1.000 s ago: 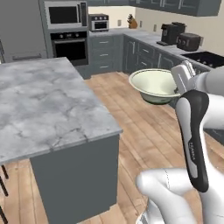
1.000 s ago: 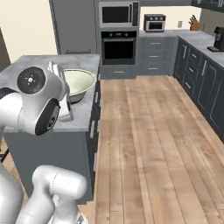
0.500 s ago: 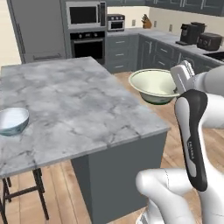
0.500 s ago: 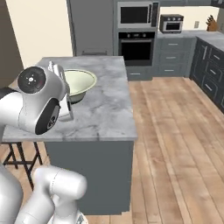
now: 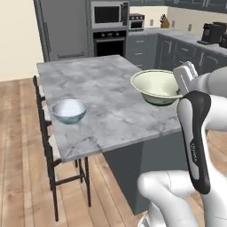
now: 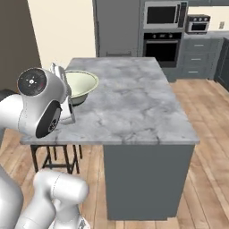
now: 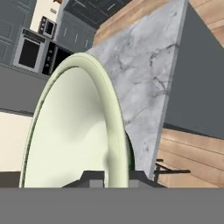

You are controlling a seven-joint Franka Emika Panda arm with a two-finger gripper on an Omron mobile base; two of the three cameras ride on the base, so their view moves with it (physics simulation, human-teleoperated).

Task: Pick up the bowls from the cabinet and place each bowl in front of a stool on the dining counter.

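Veined marble dining counter (image 5: 106, 95) | jaws pinch round pale-green bowl (image 5: 156, 86) | white bowl (image 5: 69, 111) resting

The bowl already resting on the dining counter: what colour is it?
The bowl looks white with a pale blue tint; the left base view shows it best.

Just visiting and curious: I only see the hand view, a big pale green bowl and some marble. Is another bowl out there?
Observer: Yes, a white bowl with a blue tint sits on the white-grey marble dining counter, near the edge by a black metal stool.
Operator: Is the green bowl resting on the counter?
Observer: No, the pale green ceramic bowl hangs above the counter, its rim clamped in the shut gripper.
Operator: What stands beyond the counter?
Observer: A wall oven with a microwave above it.
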